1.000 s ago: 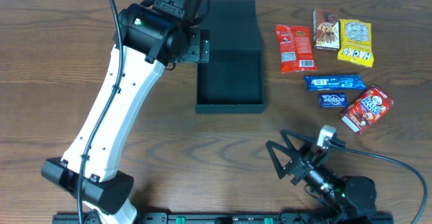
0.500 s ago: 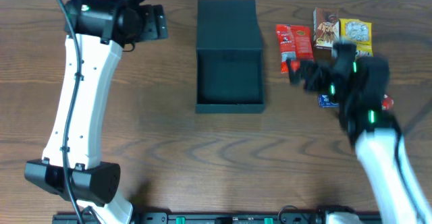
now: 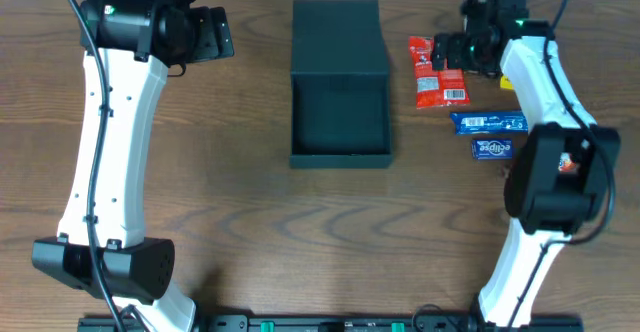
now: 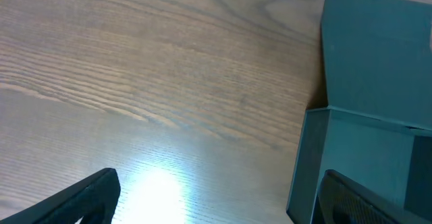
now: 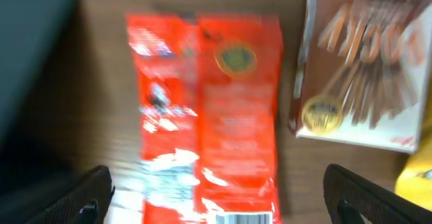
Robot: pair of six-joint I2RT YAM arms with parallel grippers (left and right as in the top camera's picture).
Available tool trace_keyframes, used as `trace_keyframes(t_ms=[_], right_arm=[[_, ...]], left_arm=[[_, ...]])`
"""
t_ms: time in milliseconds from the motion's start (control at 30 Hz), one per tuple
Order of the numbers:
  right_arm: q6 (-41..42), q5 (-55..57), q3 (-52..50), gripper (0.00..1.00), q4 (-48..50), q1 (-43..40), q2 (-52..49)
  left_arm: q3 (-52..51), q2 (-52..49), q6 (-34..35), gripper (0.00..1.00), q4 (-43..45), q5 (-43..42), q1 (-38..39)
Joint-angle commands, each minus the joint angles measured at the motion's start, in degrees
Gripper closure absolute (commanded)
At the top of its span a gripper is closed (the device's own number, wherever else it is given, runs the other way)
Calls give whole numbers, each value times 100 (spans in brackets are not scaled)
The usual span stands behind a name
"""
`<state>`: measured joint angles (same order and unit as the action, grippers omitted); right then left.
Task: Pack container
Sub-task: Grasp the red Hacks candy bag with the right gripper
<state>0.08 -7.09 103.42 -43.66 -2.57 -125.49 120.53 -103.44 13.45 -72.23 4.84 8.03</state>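
The container (image 3: 340,122) is a dark teal-grey box in the middle of the table, open, with its flap lid (image 3: 338,34) lying flat behind it. My left gripper (image 3: 214,34) hovers open to the left of it. In the left wrist view the container's left wall (image 4: 307,163) stands by the right finger of the left gripper (image 4: 219,207), and nothing is held. My right gripper (image 3: 448,50) hangs open over a red snack packet (image 3: 440,80). In the right wrist view that packet (image 5: 209,109) lies below the right gripper (image 5: 226,204), untouched as far as the blur shows.
A brown snack box (image 5: 358,69) lies right of the red packet, with a yellow packet (image 5: 420,183) beyond it. Nearer the front lie a blue bar (image 3: 488,122), a small dark blue pack (image 3: 492,149) and a red box (image 3: 578,157) partly behind the right arm.
The left arm pulled away leftwards from the container's back corner. The right arm moved from the front right of the table and swung back over the snacks and down to the red packet.
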Motion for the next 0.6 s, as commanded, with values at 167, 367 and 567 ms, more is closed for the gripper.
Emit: trace_keyframes(t_ms=[167,367,567], right_arm=[[-251,59,184,1,-94,-39,-269],[-223,-634,184,1,-131,-20,-496],[-184,-643,184,1,-92,7,-549]], left_arm=[[-7,-33,-76,5,-11,22,-20],[-7,-33,-363,5,57,22,-20],[-7,-33,-455,5,59,22,-20]])
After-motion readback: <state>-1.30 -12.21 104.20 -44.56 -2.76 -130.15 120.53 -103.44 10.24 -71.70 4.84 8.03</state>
